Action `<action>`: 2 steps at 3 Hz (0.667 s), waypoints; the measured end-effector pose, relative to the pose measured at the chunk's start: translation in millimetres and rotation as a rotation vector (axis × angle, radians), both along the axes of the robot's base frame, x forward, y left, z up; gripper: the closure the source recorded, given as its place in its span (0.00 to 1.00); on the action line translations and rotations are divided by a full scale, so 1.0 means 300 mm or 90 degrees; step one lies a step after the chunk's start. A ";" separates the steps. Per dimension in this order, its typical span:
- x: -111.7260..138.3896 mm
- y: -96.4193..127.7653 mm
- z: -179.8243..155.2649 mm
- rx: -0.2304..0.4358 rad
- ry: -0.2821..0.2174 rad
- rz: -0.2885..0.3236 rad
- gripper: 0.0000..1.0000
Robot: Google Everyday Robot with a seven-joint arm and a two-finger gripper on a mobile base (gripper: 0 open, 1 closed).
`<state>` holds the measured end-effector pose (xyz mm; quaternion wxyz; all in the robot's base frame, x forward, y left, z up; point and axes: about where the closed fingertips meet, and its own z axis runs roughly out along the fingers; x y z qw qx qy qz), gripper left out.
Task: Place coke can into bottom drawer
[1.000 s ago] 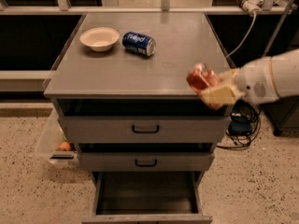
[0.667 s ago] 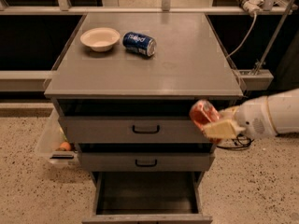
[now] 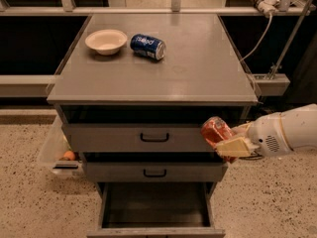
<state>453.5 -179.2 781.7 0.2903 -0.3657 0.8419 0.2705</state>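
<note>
Coke can (image 3: 215,131) in jaws beside top drawer (image 3: 124,139)

End effector (image 3: 229,139) at the frame's lower right; pale yellow, wedge-shaped fingers (image 3: 234,147); behind them a rounded white arm (image 3: 294,130) casing with a small dotted grille and a thin tan seam.

I have one camera only. It looks down from high in front of the cabinet (image 3: 198,68), fairly near, onto its top, its front and the open bottom drawer (image 3: 156,205). At right, the gripper (image 3: 226,142) holds the coke can (image 3: 214,129) before the top drawer (image 3: 114,138).
</note>
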 end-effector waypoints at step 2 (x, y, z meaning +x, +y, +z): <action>-0.124 -0.046 -0.229 0.053 0.068 -0.058 1.00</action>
